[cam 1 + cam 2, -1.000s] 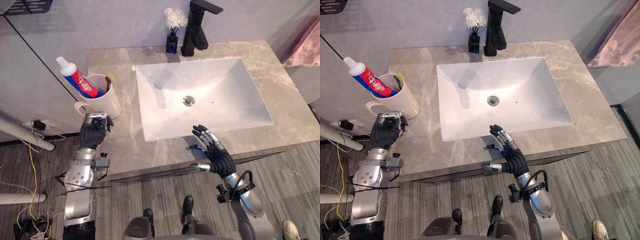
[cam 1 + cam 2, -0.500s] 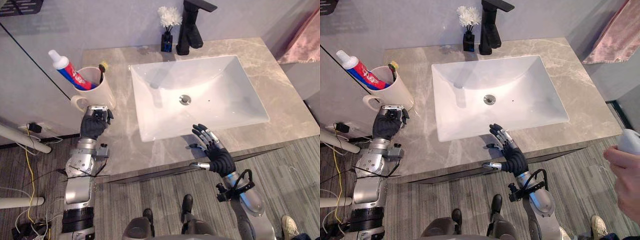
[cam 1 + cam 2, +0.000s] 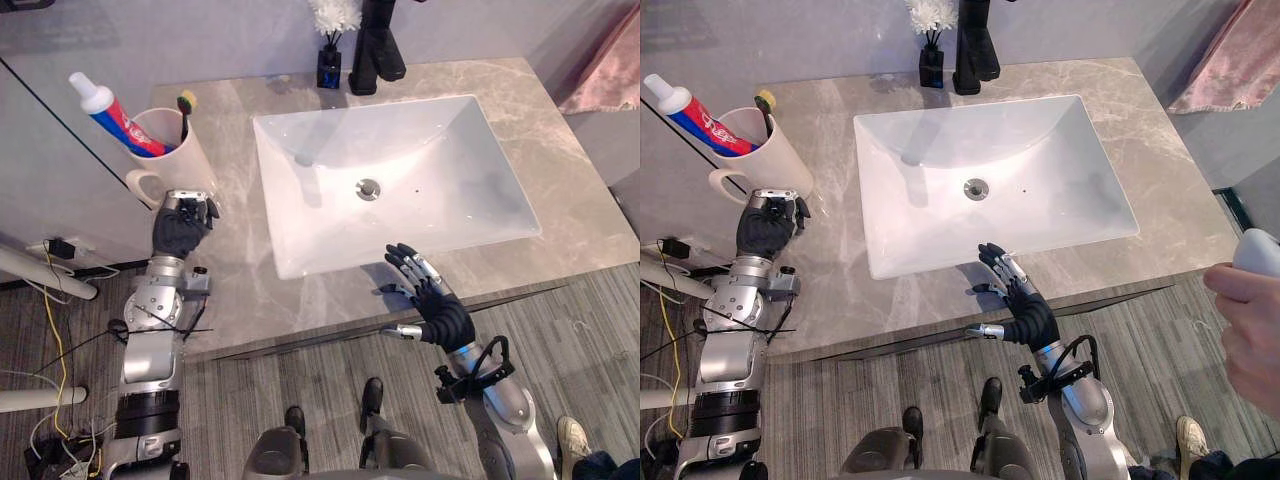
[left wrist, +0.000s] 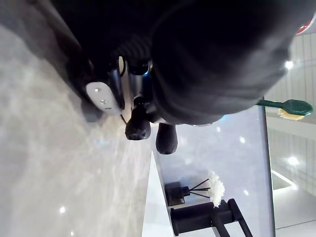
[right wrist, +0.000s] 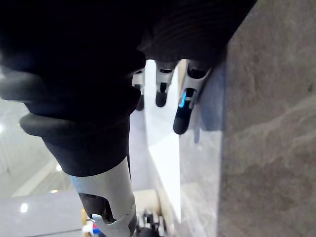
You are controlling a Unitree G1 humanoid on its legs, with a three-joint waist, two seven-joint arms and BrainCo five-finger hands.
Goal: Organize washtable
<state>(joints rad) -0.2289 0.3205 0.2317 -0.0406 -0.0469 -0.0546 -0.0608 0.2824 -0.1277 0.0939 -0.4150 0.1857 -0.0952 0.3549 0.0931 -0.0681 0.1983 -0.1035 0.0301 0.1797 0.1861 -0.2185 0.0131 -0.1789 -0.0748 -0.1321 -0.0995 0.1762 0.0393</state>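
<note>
A plain grey wall runs along the top of the frame. Under it stands the washtable of grey-brown marble, with a white rectangular sink in its middle. The floor in the lower part has grey striped planks. A pink cloth hangs in the upper right corner.

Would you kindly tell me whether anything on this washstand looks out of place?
Nothing looks spilled or damaged. Only the toothpaste tube stands out: it leans steeply out of the mug by the left edge of the counter.
</note>
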